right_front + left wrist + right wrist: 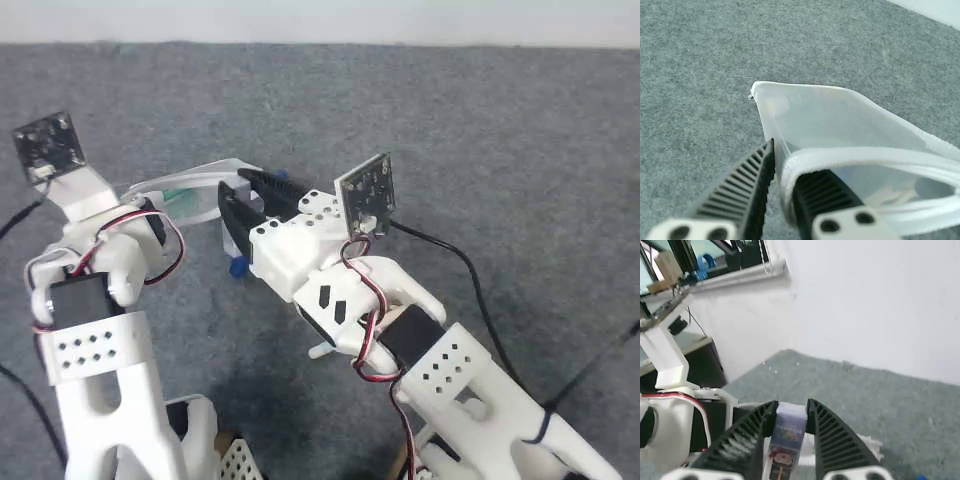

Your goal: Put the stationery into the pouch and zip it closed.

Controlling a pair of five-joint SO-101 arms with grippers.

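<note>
Nearest us in the high view stand 2 white arms, the left arm (95, 350) and the right arm (440, 370), both rising from the near edge of a grey carpet (480, 130). Beyond them the translucent pouch (190, 190) is held up off the carpet between the 2 wrists, and something green shows through its wall. We see the right gripper (232, 183) with its black jaws pointing at the pouch, just beside its near end. A small blue thing (237, 266) lies on the carpet below that gripper. From the left wrist view, the left gripper (782, 157) has its ribbed jaws narrowed onto the pouch (840, 120), pinching the white zip edge between them, so that the mouth gapes on one side and the far corner hangs over the carpet (695, 75). From the right wrist view, the right gripper (791, 409) is clamped on a stationery piece (787, 437), a small block with a pale blue end and a printed wrapper, upright between the jaws. Behind it we see the left arm (670, 405) close by. We cannot tell from here whether the piece has reached the mouth of the pouch.
</note>
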